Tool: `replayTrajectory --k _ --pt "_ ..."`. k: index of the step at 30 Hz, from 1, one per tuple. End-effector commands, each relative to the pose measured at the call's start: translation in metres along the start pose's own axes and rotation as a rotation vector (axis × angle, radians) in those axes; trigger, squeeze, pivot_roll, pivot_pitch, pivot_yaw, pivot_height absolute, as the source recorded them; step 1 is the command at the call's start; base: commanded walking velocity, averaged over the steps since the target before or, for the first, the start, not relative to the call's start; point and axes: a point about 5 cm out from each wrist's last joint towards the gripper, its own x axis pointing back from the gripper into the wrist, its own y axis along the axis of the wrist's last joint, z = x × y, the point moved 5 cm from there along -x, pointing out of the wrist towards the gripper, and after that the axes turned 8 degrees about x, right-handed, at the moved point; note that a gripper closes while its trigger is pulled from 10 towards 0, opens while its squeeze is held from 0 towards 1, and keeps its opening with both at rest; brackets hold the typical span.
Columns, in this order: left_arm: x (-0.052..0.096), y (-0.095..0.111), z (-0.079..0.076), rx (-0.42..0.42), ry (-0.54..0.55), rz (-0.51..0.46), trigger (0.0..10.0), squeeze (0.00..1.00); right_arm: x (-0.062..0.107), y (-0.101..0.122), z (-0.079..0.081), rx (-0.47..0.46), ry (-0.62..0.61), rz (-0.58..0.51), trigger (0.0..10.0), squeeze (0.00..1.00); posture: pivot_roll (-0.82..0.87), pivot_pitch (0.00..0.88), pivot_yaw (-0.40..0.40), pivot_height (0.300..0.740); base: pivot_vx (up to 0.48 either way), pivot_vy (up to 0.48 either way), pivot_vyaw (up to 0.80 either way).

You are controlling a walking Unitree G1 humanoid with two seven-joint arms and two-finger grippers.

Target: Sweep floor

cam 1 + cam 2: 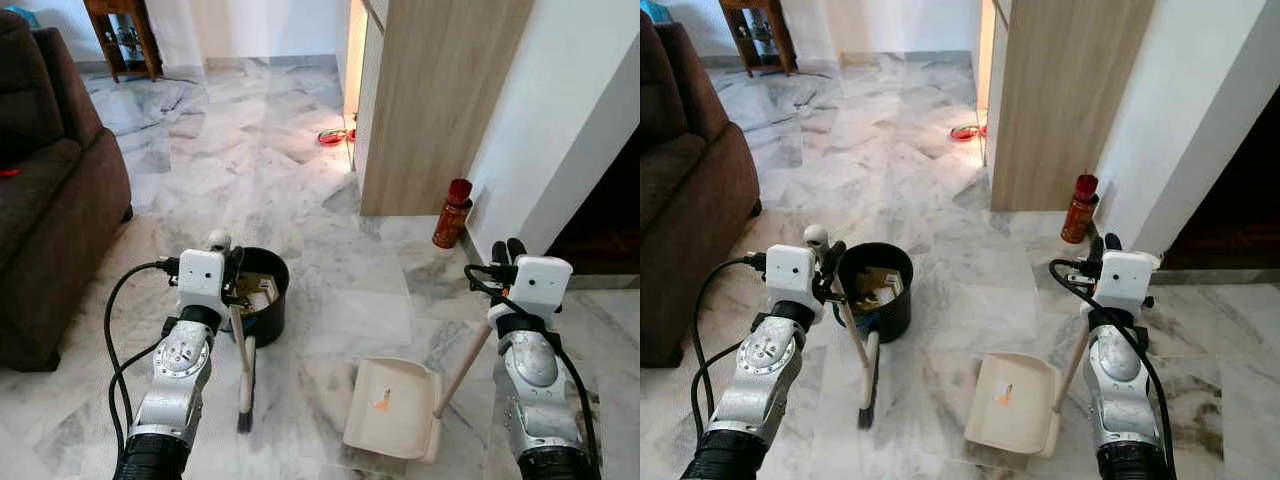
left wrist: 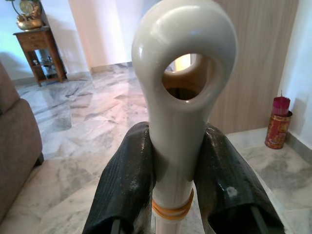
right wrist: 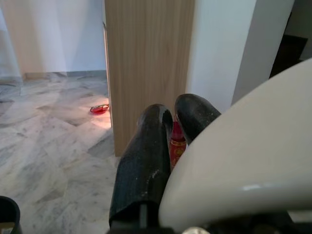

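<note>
On the marble floor (image 1: 330, 300), right in front of the robot, sat the whole sweeping kit. The left tool (image 2: 178, 180) was clenched on the broom (image 1: 243, 370), both black fingers (image 2: 124, 185) pressed flat against the pale handle just below its looped end, and an orange band ringed the handle between them. The broom hung nearly upright, its dark bristles down at the floor, just beside the black bucket (image 1: 262, 295). That bucket stood right behind the left tool, with scraps of rubbish inside it.

Over on the right, the right tool (image 1: 507, 250) was up at the top of the dustpan handle (image 1: 462, 370), and the wrist view had that pale handle running through under the fingers (image 3: 141, 165); whether they were clamped on it, I couldn't tell. The handle slanted down to the cream dustpan (image 1: 392, 408), which lay flat on the floor between the two arms, with a small orange scrap (image 1: 381, 402) in its middle.

Further back, a red can (image 1: 452, 213) stood on the floor against the white wall (image 1: 545, 120), just beside the wooden cabinet (image 1: 430, 100). A brown sofa (image 1: 50, 190) ran along the left, a small wooden stand (image 1: 122, 35) stood in the far corner, and a red dish (image 1: 330, 138) lay on the floor by the far doorway.
</note>
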Motion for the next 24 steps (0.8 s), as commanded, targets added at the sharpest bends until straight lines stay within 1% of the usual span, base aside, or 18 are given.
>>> replayTrajectory --k 1,4,7,10,12,15,22,24 --pt "-0.0056 0.0138 -0.003 -0.029 -0.018 -0.058 10.0 0.0 -0.0024 0.0087 0.0 0.001 -0.004 -0.029 10.0 0.0 -0.12 0.0 0.024 0.74 0.0 -0.416 -0.8" --pt "-0.0057 0.0137 -0.0035 -0.023 -0.02 -0.058 10.0 0.0 -0.0024 0.0086 0.0 0.0 -0.005 -0.029 10.0 0.0 -0.12 0.0 0.024 0.74 0.0 -0.417 -0.8" --pt "-0.0055 0.0142 -0.0045 -0.019 -0.025 -0.06 10.0 0.0 -0.0016 0.008 0.0 0.0 -0.006 -0.028 10.0 0.0 -0.12 0.0 0.028 0.74 0.0 -0.251 -0.8" --pt "-0.0053 0.0141 -0.0056 -0.042 -0.032 -0.061 10.0 0.0 -0.0008 0.0073 0.0005 0.0 -0.005 -0.027 10.0 0.0 -0.12 0.0 0.028 0.74 0.0 0.0 -0.8" --pt "-0.005 0.0141 -0.0055 -0.042 -0.031 -0.062 10.0 0.0 -0.0006 0.0072 0.0009 -0.002 -0.004 -0.027 10.0 0.0 -0.12 0.0 0.028 0.74 0.0 -0.323 -0.8" --pt "-0.0049 0.0139 -0.0051 -0.017 -0.026 -0.063 10.0 0.0 -0.0004 0.0073 0.0013 -0.003 -0.003 -0.028 10.0 0.0 -0.12 0.0 0.028 0.74 0.0 -0.32 -0.8" --pt "-0.006 0.0147 -0.0052 -0.045 -0.028 -0.065 10.0 0.0 -0.0011 0.0079 0.0006 -0.002 -0.004 -0.028 10.0 0.0 -0.12 0.0 0.027 0.74 0.0 0.0 -0.8" --pt "-0.0063 0.0146 -0.0053 -0.058 -0.03 -0.065 10.0 0.0 -0.0015 0.0079 0.0001 -0.001 -0.005 -0.027 10.0 0.0 -0.12 0.0 0.026 0.74 0.0 -0.452 -0.8"
